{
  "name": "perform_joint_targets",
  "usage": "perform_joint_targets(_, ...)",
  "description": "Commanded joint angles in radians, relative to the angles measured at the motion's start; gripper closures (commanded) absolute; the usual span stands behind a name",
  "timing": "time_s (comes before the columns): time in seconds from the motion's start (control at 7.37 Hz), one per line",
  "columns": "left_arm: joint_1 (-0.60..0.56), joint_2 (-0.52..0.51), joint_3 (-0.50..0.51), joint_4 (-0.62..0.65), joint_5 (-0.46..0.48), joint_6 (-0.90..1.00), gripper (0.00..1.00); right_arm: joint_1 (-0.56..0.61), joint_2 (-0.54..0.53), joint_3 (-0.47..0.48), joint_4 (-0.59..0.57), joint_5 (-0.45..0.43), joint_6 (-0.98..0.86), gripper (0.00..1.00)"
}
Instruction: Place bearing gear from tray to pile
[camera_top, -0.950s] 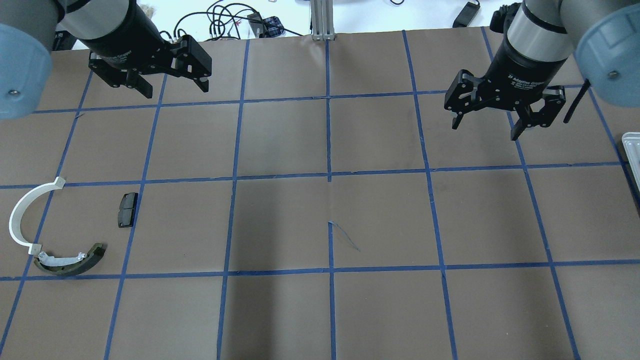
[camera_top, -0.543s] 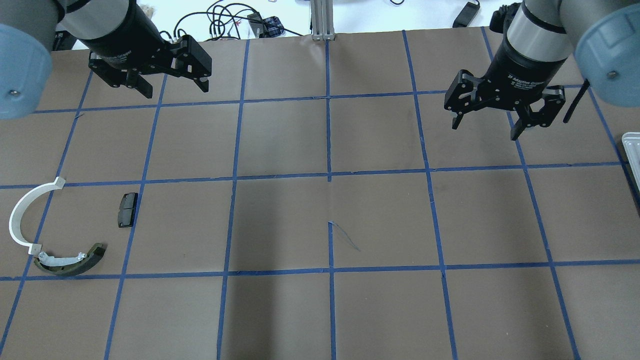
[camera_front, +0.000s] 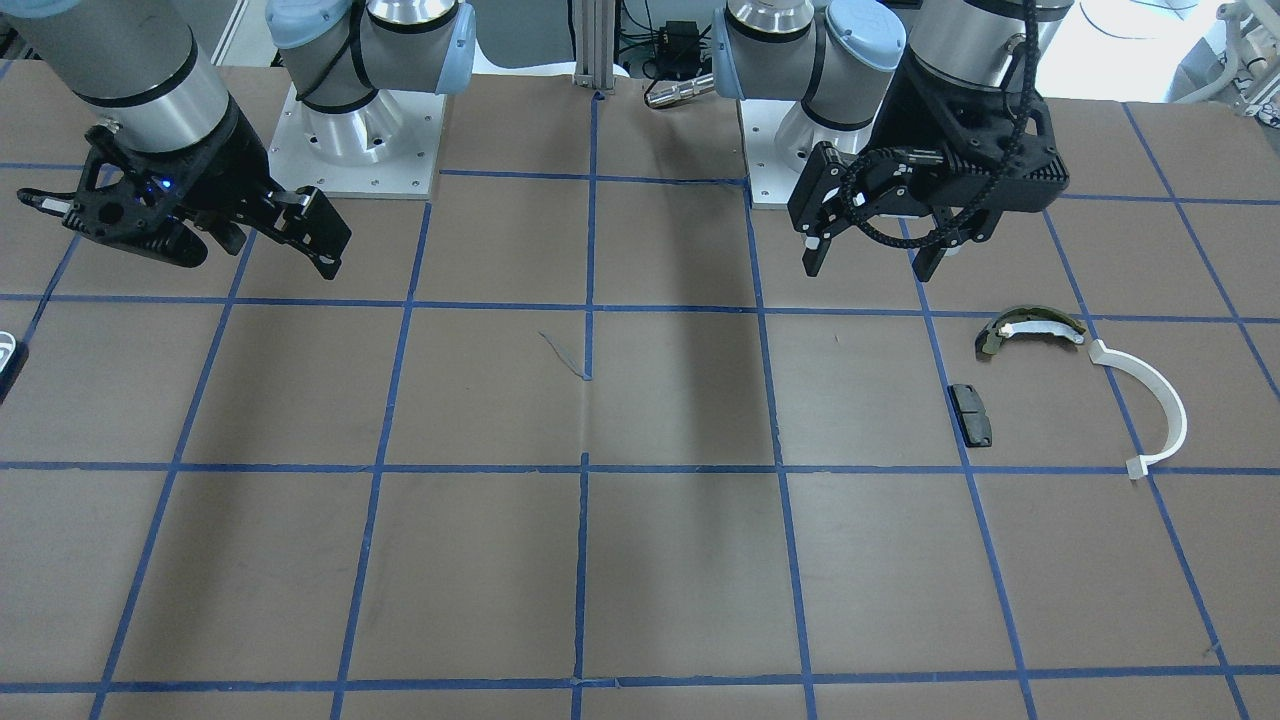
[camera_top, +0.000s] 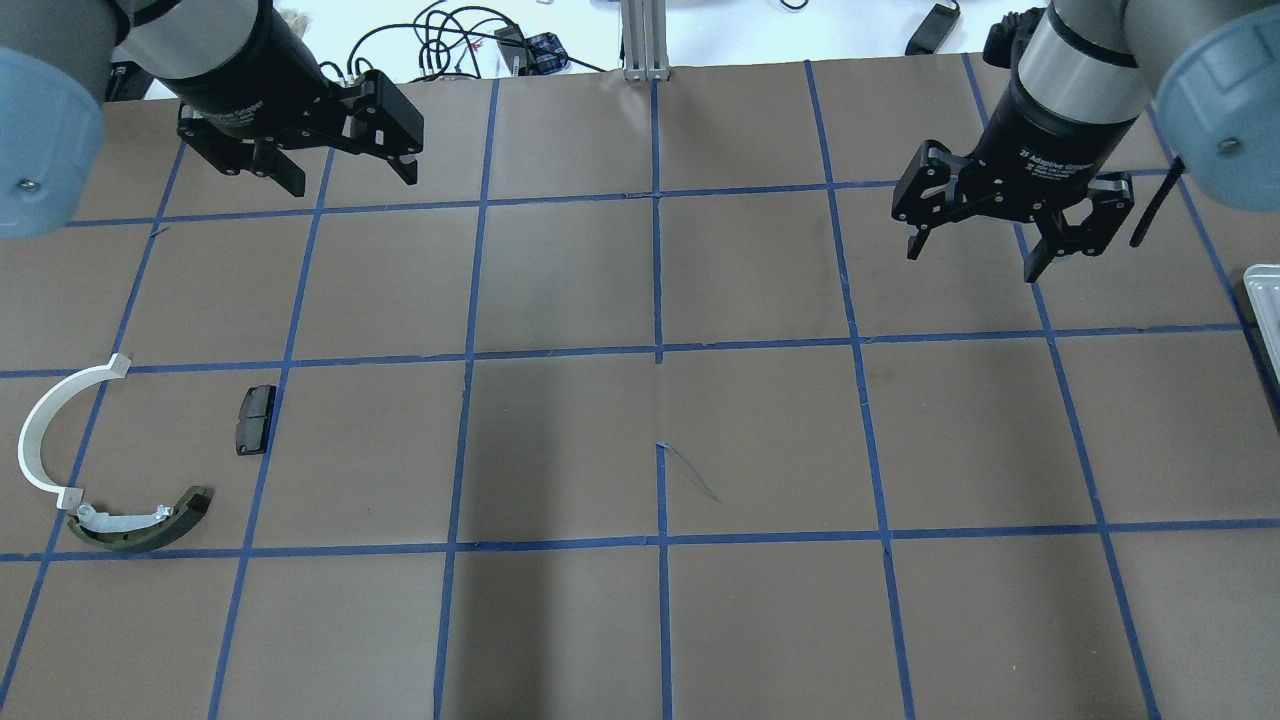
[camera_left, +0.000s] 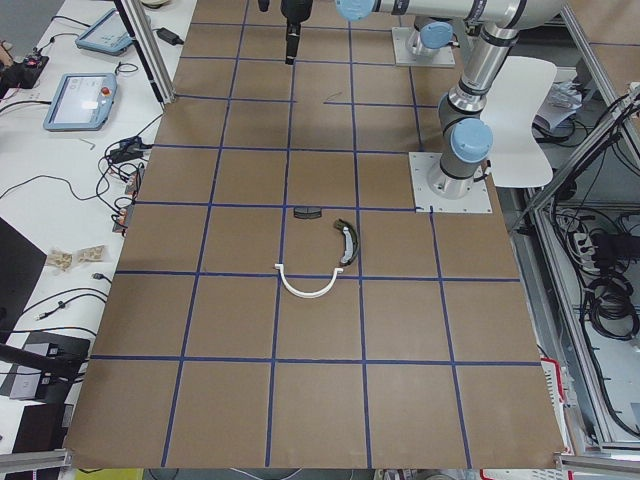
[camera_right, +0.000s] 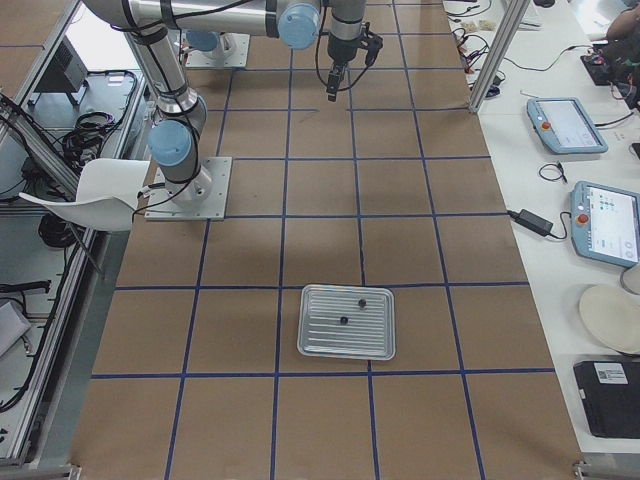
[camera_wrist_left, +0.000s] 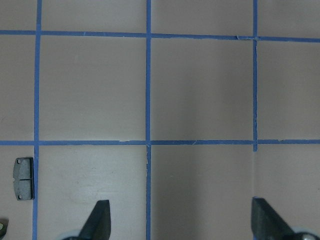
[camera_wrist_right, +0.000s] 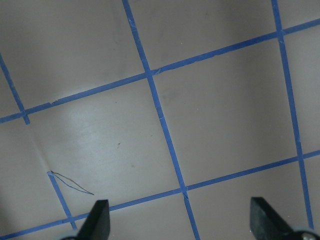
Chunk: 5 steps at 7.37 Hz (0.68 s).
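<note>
Both arms hung above the table, nothing held. The right gripper (camera_top: 972, 262) had its fingers spread wide and bare, and so did the left gripper (camera_top: 352, 185). The tray (camera_right: 372, 338) sat at the table end on the robot's right, outboard of the right gripper, its long side apparently running from robot side to operator side. Two small dark parts (camera_right: 361, 300) lay in it, well apart; too small to tell which was the bearing gear. The pile (camera_top: 140, 530) lay at the opposite end, under the left arm: white arc (camera_top: 27, 440), olive shoe piece (camera_front: 1030, 325), black pad (camera_top: 255, 420). Judgement: the right arm was nearer the tray, so the pick fell to it, reaching outward to its right.
</note>
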<state>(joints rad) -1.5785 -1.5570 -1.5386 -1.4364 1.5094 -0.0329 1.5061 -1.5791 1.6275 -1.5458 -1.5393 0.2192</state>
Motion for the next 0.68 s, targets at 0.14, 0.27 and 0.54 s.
perform_joint_targets(0.14,0.000,0.000,0.000,0.001,0.000,-0.001,0.00,-0.004,0.016,0.000,-0.011,-0.002,-0.009,0.00)
perform_joint_targets(0.27,0.000,0.000,0.000,0.001,0.000,0.001,0.00,-0.024,0.021,0.000,-0.010,-0.005,-0.018,0.00)
perform_joint_targets(0.54,0.000,0.000,0.000,0.001,0.000,0.001,0.00,-0.161,0.046,0.000,-0.010,-0.001,-0.184,0.00)
